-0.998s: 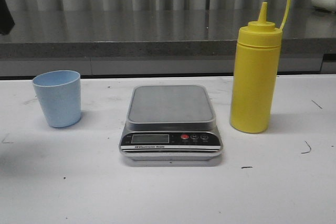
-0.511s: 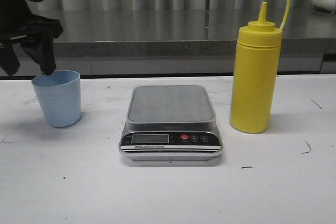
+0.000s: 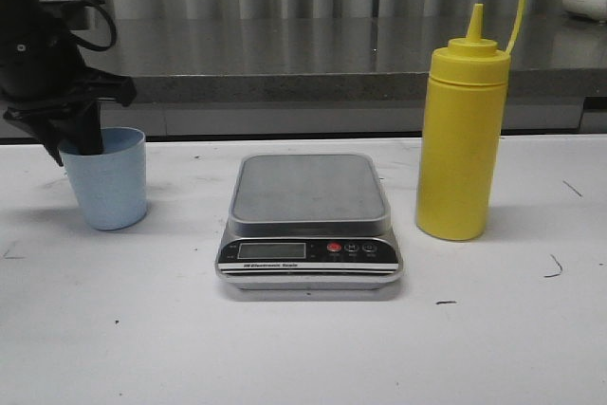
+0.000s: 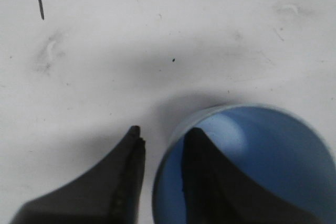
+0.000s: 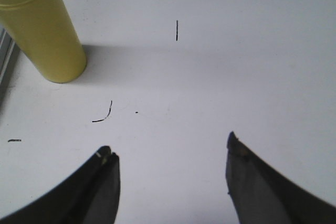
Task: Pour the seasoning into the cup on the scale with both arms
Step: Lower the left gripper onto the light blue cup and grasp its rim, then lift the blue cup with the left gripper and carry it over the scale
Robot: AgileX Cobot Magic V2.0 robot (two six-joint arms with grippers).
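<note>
The light blue cup (image 3: 106, 182) stands on the white table at the left, off the scale. My left gripper (image 3: 71, 144) has come down over its left rim. In the left wrist view the gripper (image 4: 164, 129) is open, one finger inside the cup (image 4: 273, 150) and the other outside, with a small gap to the wall. The silver scale (image 3: 308, 187) sits in the middle with its platform bare. The yellow seasoning bottle (image 3: 460, 139) stands upright at the right, cap off on its tether. My right gripper (image 5: 169, 145) is open over bare table, the bottle (image 5: 42, 24) well ahead of it.
A grey counter ledge (image 3: 303, 54) runs along the back behind the table. Small black pen marks (image 5: 102, 116) dot the white tabletop. The right arm does not show in the front view.
My left arm has come in from the upper left and dropped down onto the cup's left rim. Cup, scale and bottle have not moved.
</note>
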